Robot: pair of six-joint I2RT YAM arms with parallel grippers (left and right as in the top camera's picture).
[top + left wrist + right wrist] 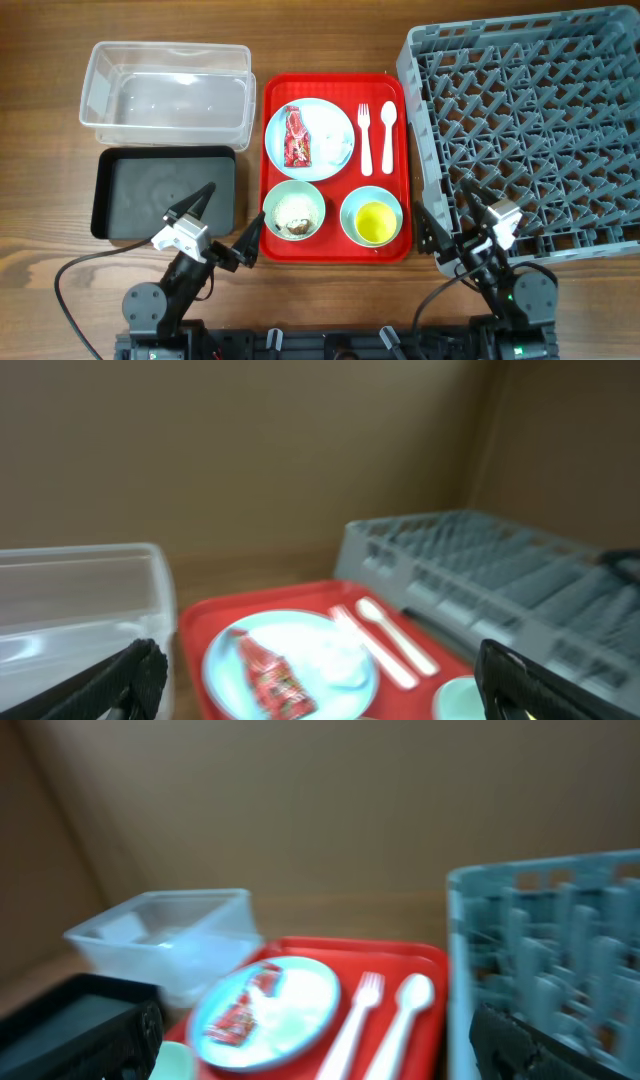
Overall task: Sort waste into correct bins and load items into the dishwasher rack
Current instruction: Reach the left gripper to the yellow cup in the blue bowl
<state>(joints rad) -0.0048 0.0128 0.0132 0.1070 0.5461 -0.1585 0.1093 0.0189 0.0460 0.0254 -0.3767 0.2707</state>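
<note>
**Both grippers spread and empty at the near edge, with waste and dishes between them**

Seen from overhead, the left gripper (237, 200) has its fingers splayed wide with nothing between them. One finger lies over the black tray (140, 195), which sits at its 9 o'clock. The other finger points at the left rim of the red serving tray (404, 150) — whether it touches cannot be told. The pale green bowl (272, 200) is just beside that finger at 3 o'clock, holding white and brown food scraps (293, 216). Between 1 and 2 o'clock lies the light blue plate (330, 112), with the red wrapper (297, 137) on its left half and the white tissue (333, 142) on its right. The clear tub (95, 100) is at 11 o'clock, well apart, at the black tray's 12 o'clock.

The right gripper (441, 192) is likewise spread and empty, hanging over the near left corner of the rack (530, 110), which fills its 1 to 3 o'clock. Near it, at about 9 o'clock, sits the light blue bowl (347, 215) with the yellow cup (375, 222) standing inside. The fork (365, 138) and spoon (389, 135) lie side by side at 10 o'clock, handles toward the robot, between plate and rack. Both wrist views are blurred — each shows the plate and cutlery ahead between dark fingers.
</note>
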